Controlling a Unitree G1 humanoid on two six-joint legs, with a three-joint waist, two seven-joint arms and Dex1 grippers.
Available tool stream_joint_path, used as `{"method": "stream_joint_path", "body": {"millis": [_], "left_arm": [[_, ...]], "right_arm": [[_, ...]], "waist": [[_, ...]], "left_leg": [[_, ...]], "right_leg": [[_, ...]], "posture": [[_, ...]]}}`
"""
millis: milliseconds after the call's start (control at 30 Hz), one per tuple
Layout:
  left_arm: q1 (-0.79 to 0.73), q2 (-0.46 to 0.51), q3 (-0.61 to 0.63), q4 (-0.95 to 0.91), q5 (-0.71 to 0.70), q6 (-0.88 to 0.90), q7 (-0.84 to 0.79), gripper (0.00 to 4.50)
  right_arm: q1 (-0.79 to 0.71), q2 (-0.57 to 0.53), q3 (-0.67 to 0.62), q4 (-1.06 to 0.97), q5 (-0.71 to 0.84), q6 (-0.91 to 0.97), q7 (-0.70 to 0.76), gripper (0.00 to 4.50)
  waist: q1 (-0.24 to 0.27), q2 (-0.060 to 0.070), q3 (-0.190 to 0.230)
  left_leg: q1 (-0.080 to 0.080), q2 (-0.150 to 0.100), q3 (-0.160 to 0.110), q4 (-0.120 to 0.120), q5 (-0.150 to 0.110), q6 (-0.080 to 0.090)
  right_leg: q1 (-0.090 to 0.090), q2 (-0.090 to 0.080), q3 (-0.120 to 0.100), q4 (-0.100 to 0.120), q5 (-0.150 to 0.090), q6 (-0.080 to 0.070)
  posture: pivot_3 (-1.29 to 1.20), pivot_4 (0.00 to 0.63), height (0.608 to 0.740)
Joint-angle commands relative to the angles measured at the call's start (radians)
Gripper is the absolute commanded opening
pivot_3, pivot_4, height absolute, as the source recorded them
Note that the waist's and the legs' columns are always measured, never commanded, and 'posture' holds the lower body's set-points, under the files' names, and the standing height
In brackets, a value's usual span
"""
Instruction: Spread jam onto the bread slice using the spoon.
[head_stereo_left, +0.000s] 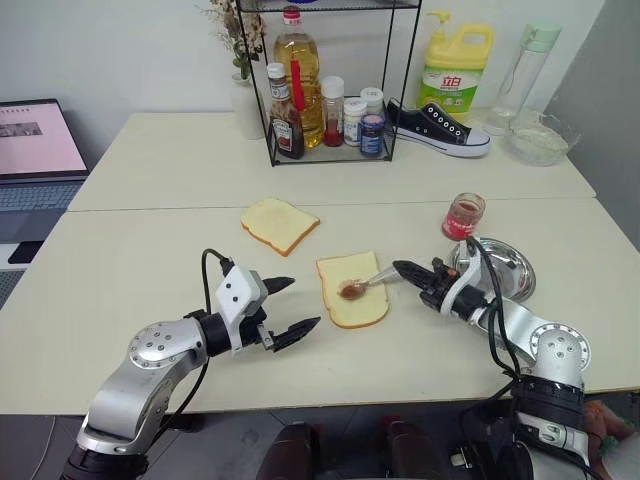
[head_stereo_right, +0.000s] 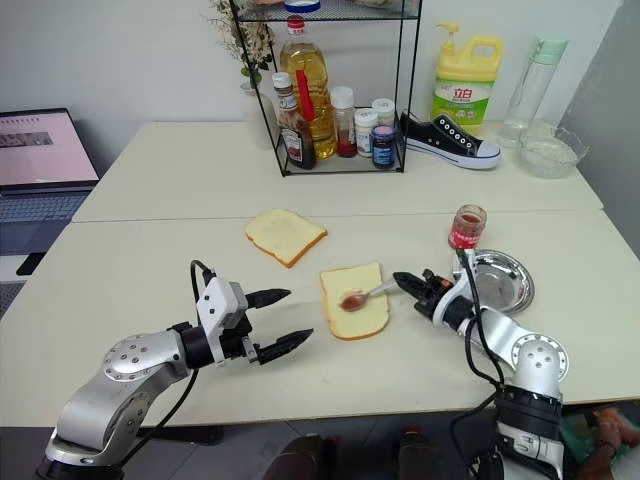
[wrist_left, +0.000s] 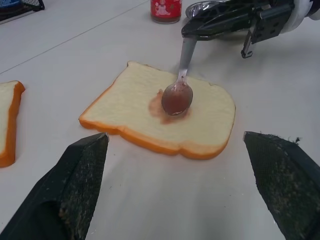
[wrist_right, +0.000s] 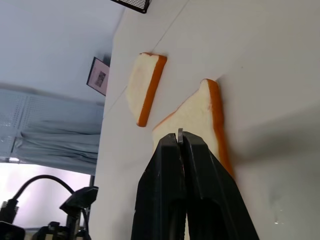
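On near bread slice (head_stereo_left: 352, 290): spoon (head_stereo_left: 364, 285) bowl down at centre, handle pinched in my right pincer (head_stereo_left: 406, 270). Small red jam smear (wrist_left: 159, 107) under bowl; most crumb bare, spreading barely begun. Jam jar (head_stereo_left: 464, 215) beside steel dish (head_stereo_left: 508, 272). Left pincer (head_stereo_left: 285, 308) agape, empty, beside slice.

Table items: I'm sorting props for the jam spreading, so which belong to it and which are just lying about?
In use: jam-smeared pale bread slice, small silver spoon, red jam in glass jar, right hand.
Lying about: second bread slice, steel dish, black sneaker, yellow detergent bottle.
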Motion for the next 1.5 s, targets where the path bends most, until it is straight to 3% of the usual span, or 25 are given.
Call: {"method": "stream_joint_path", "body": {"millis": [33, 333, 1500], "left_arm": [[-0.004, 0.002, 0.010, -0.041, -0.001, -0.014, 0.007, 4.50], [-0.005, 0.003, 0.007, -0.042, 0.002, -0.016, 0.006, 4.50], [0.011, 0.015, 0.023, -0.052, -0.003, -0.013, 0.005, 4.50]], "right_arm": [[-0.009, -0.006, 0.005, -0.009, 0.032, -0.023, -0.003, 0.05], [0.022, -0.034, 0.072, -0.011, -0.025, -0.037, 0.045, 0.05], [0.114, -0.209, 0.096, 0.016, 0.119, 0.045, 0.171, 0.05]], "waist": [[0.000, 0.000, 0.000], [0.000, 0.000, 0.000], [0.001, 0.000, 0.000]], "left_leg": [[0.000, 0.000, 0.000, 0.000, 0.000, 0.000], [0.000, 0.000, 0.000, 0.000, 0.000, 0.000], [0.000, 0.000, 0.000, 0.000, 0.000, 0.000]], "right_leg": [[0.000, 0.000, 0.000, 0.000, 0.000, 0.000], [0.000, 0.000, 0.000, 0.000, 0.000, 0.000], [0.001, 0.000, 0.000, -0.001, 0.000, 0.000]], "posture": [[0.00, 0.150, 0.740], [0.00, 0.150, 0.740], [0.00, 0.150, 0.740]]}}
